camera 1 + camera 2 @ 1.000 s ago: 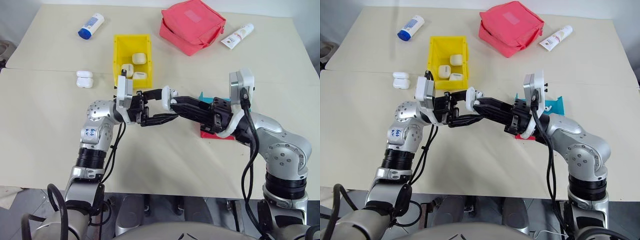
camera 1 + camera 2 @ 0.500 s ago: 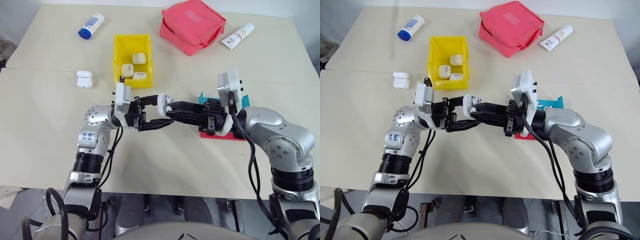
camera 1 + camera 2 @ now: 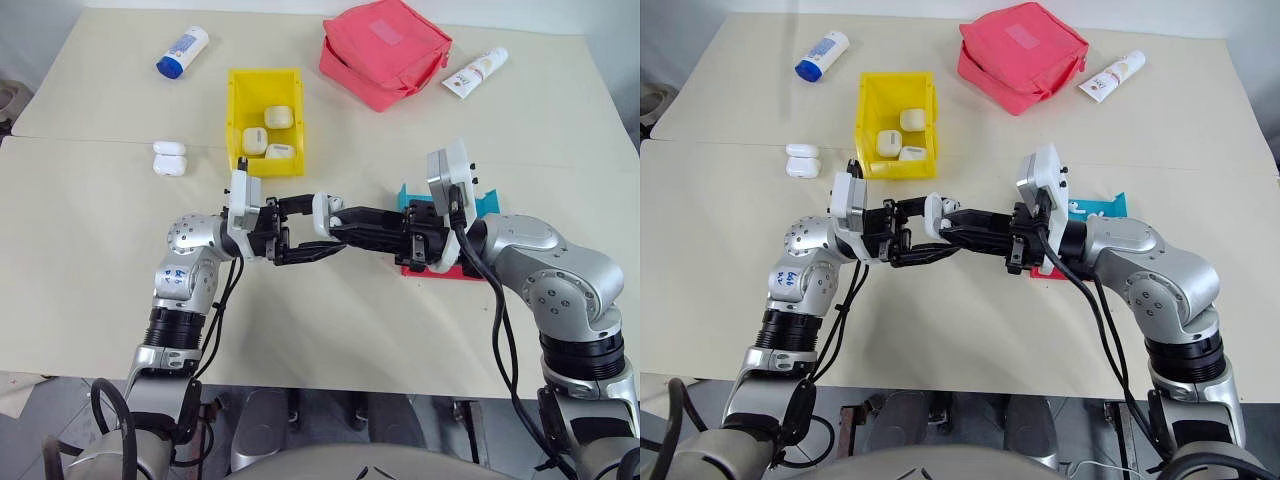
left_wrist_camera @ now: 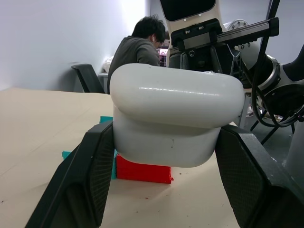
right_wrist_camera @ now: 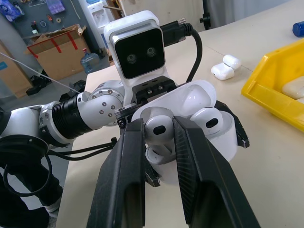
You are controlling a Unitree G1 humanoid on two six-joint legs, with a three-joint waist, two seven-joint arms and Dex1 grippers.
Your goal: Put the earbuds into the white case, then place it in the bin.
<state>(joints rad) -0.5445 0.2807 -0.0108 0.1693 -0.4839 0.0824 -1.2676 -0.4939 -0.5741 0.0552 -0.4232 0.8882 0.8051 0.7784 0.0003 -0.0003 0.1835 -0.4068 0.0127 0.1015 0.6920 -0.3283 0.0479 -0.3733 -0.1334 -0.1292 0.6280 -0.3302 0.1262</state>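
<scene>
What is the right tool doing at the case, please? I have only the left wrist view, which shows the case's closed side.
Observer: The right tool is pinching one earbud at the mouth of the open white case.
Operator: Thank you. Where is the other one?
Observer: The second earbud already sits in its slot in the case.
Operator: And is the bin ready?
Observer: The yellow bin already holds three similar cases.

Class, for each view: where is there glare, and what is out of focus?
Left wrist view: a soft highlight runs across the white case, and the person behind is softer. Right wrist view: the earbud gleams; the right gripper fingers look blurred up close. Head views: even light, faint shadows.
</scene>
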